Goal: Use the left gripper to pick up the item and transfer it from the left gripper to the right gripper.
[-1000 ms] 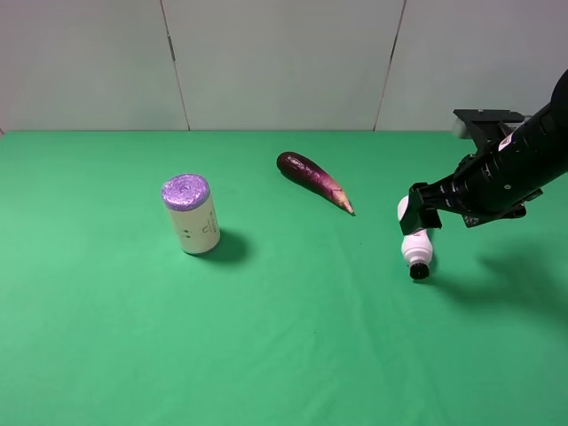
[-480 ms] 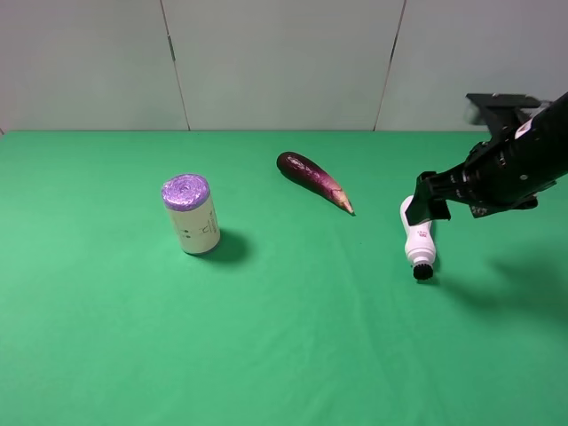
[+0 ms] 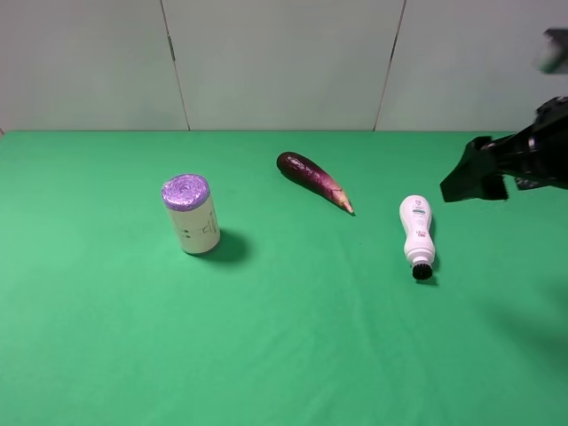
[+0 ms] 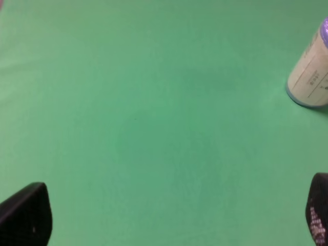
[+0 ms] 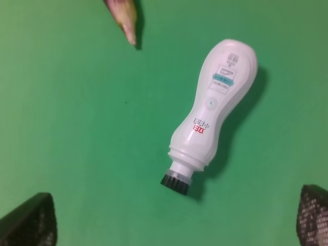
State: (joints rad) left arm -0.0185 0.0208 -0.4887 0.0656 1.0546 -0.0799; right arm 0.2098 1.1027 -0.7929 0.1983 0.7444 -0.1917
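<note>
The white bottle (image 3: 417,234) lies flat on the green cloth (image 3: 293,337), right of centre in the high view, its black cap pointing toward the bottom of the frame, with nothing touching it. The eggplant (image 3: 313,180) sits near it, up and to the left, and the cream can (image 3: 191,214) stands well apart at left of centre.

The right gripper (image 3: 475,170) hangs at the right edge, above and apart from the bottle, spread wide and holding nothing. The left gripper (image 4: 174,218) is also spread wide and empty, looking down at bare cloth in its own view.

My worry is that the bottle is round and slick and lying on its side, so a claw closing off-centre could roll it or squirt it toward the eggplant. It also lies on the far side from the left arm, so that arm would need a long reach, and the two arms could crowd each other there.

The left arm does not appear in the high view at all. Only the fingertips of each claw show, in the lower corners of the wrist views. The right arm is cut off by the frame edge and blurred at the upper right, and the bottle's label print is too small to read
</note>
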